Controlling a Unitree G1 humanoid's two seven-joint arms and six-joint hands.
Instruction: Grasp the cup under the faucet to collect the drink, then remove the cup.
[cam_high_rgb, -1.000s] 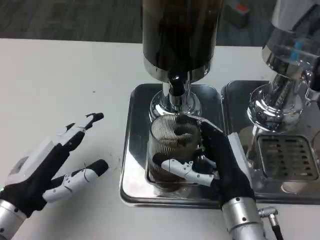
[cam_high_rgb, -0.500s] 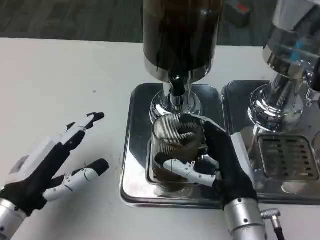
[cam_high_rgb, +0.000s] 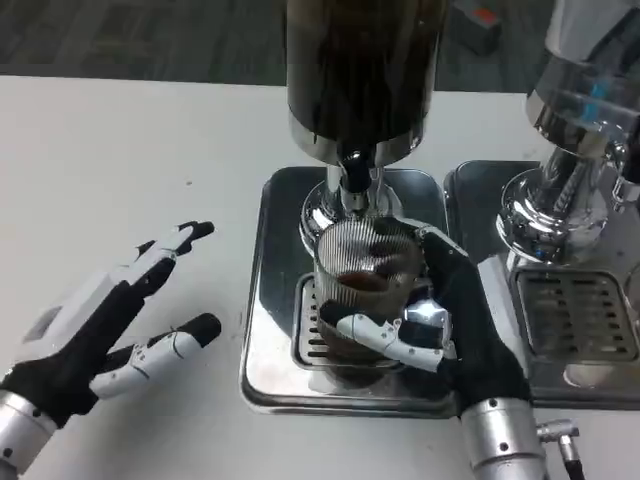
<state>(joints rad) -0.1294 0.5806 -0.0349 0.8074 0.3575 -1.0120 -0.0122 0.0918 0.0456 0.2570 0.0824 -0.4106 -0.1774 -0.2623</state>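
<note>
A ribbed clear cup (cam_high_rgb: 365, 285) holds a little brown drink and sits just below the black faucet (cam_high_rgb: 352, 168) of the dark drink dispenser (cam_high_rgb: 360, 70). My right hand (cam_high_rgb: 450, 320) grips the cup, fingers wrapped round its right side. The cup is over the grate of the steel drip tray (cam_high_rgb: 275, 300), seemingly lifted a little off it. Above the white table to the left hovers my left hand (cam_high_rgb: 110, 325), open, fingers spread, holding nothing.
A second steel dispenser (cam_high_rgb: 575, 130) with its own drip tray (cam_high_rgb: 575, 320) stands close on the right. A cable plug (cam_high_rgb: 560, 435) juts from my right wrist. Bare white table (cam_high_rgb: 130, 150) stretches left of the trays.
My right hand has raised and shifted the cup slightly right, nearer the faucet; brown drink now shows inside. The left hand has barely moved.
</note>
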